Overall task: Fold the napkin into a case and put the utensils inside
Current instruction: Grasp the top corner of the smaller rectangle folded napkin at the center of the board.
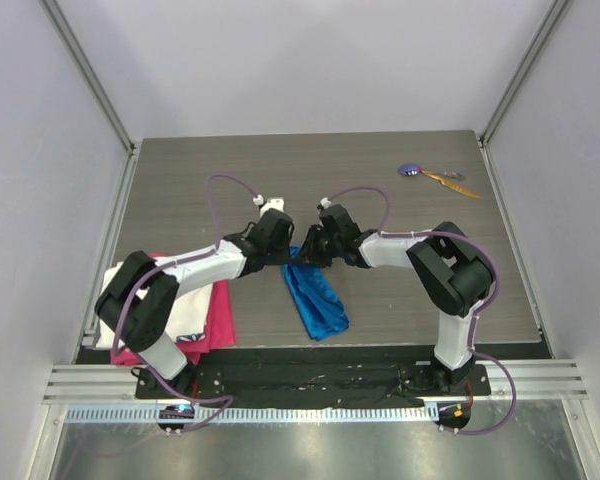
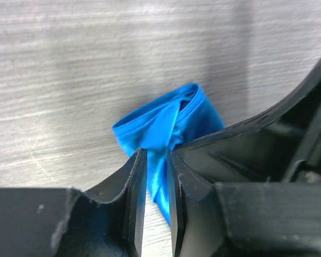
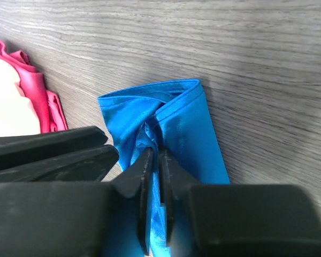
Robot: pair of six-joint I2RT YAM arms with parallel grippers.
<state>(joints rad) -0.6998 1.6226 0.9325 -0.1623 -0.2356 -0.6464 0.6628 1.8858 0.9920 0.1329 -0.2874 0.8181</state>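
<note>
Closest to the lens, my left tool [image 2: 157,156] fills the bottom of its wrist view. Its jaws stand a narrow gap apart with a strand of the napkin [image 2: 150,128] running up between them. Whether they press on it I cannot tell.

My right tool [image 3: 155,153] has its jaws almost together, pinching a raised fold of the same blue cloth. Both tool bodies cut off the napkin's near part in the wrist views.

From above, the two tools meet over the napkin's far end and hide it. The rest lies crumpled in a long strip on the surface [image 1: 230,170], ending close to the front edge between the arm bases.

The utensils [image 1: 432,176] lie near the far right corner, well apart from the napkin. They are too small to make out beyond a purple round head and an orange-yellow handle.

At front left a white cloth [image 1: 190,312] lies on a pink cloth [image 1: 221,322], partly under my left arm and reaching the surface's left edge.

Bare surface spans the far half.
</note>
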